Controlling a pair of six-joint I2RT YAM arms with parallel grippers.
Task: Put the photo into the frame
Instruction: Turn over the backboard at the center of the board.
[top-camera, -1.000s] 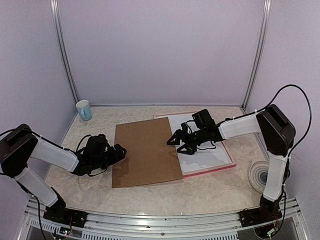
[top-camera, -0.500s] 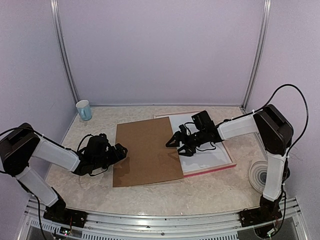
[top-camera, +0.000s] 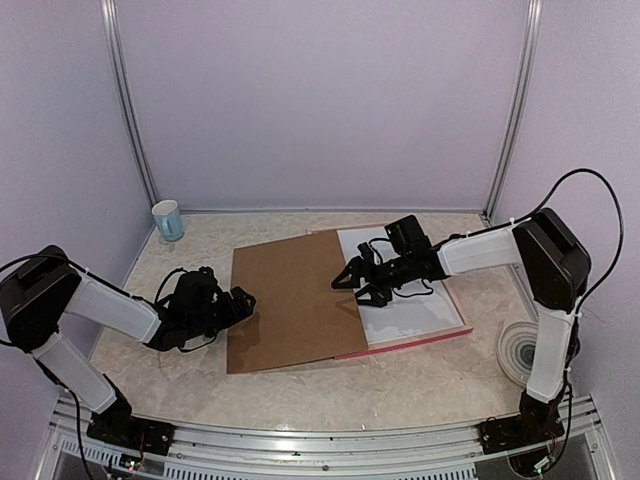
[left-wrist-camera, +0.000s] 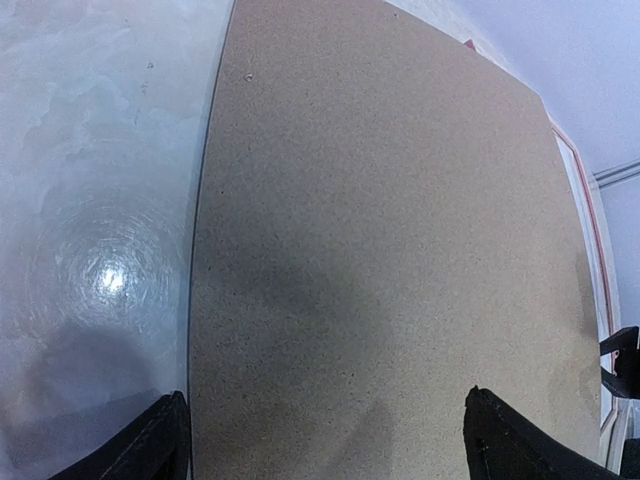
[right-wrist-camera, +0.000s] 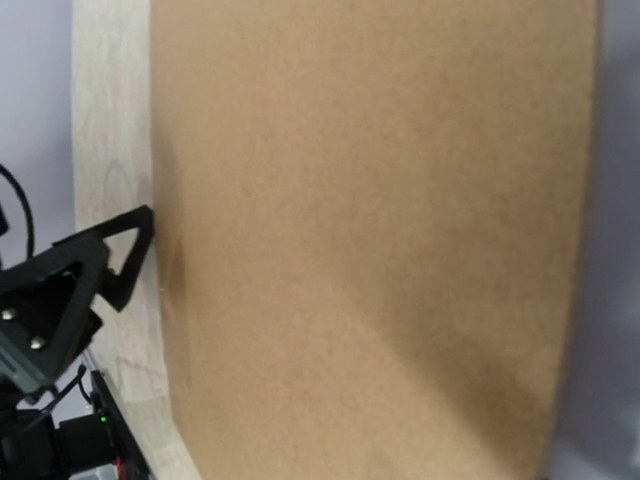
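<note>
A brown backing board (top-camera: 290, 300) lies mid-table, its right edge over the frame (top-camera: 420, 340), whose pink rail shows along the near side. A white sheet (top-camera: 415, 300) lies inside the frame; no landscape print shows, so I cannot tell if it is the photo's back. My left gripper (top-camera: 245, 300) is open at the board's left edge, its fingertips (left-wrist-camera: 165, 440) wide apart over the board (left-wrist-camera: 380, 230). My right gripper (top-camera: 352, 285) is at the board's right edge. The board (right-wrist-camera: 370, 230) fills the right wrist view and hides the fingers.
A pale blue cup (top-camera: 168, 220) stands at the back left. A white round disc (top-camera: 520, 350) lies at the right edge by the right arm. Pale lilac walls close in the table on three sides.
The board's right edge has shifted slightly farther back on the frame, and more of the pink near rail now shows. The right gripper has edged slightly back and left. The left gripper has barely moved.
</note>
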